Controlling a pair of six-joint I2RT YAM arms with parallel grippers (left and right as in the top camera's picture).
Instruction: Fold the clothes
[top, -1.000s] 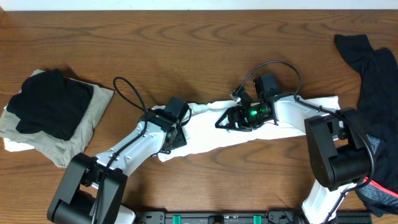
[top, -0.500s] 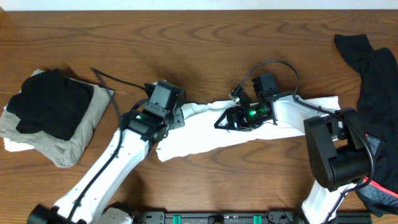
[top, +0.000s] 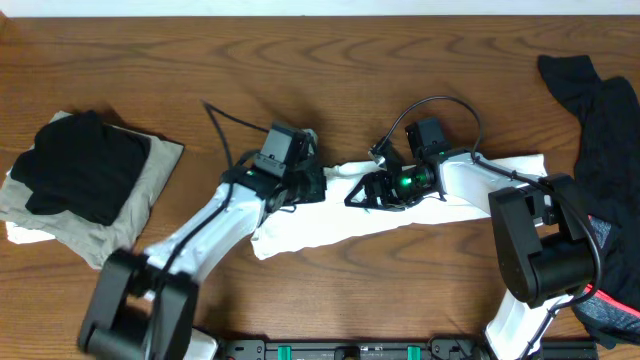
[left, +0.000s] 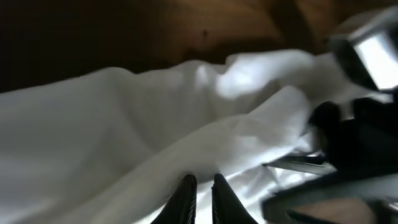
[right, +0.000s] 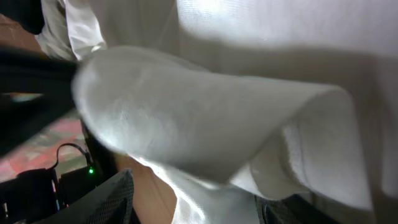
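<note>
The white T-shirt (top: 330, 225) lies bunched in a long strip across the middle of the table. My left gripper (top: 308, 182) is at its upper left edge. In the left wrist view the jaws (left: 200, 179) stand almost together, with a ridge of the white cloth (left: 93, 124) beyond their tips. My right gripper (top: 368, 192) rests on the strip just to the right. Its jaws (right: 199, 196) stand wide around a thick roll of the shirt (right: 205, 106), and wood shows beside one finger. A black, red-trimmed garment (top: 605, 130) lies crumpled at the right edge.
A stack of folded clothes (top: 85, 185), black on tan on white, sits at the left. The two grippers are close together, and the right arm's cable (top: 440, 105) loops above them. The right arm's base (top: 540, 250) stands at the front right.
My left arm swung up and to the right to the shirt's upper edge, and its jaws closed there. The right arm and the shirt's right part stayed still.
</note>
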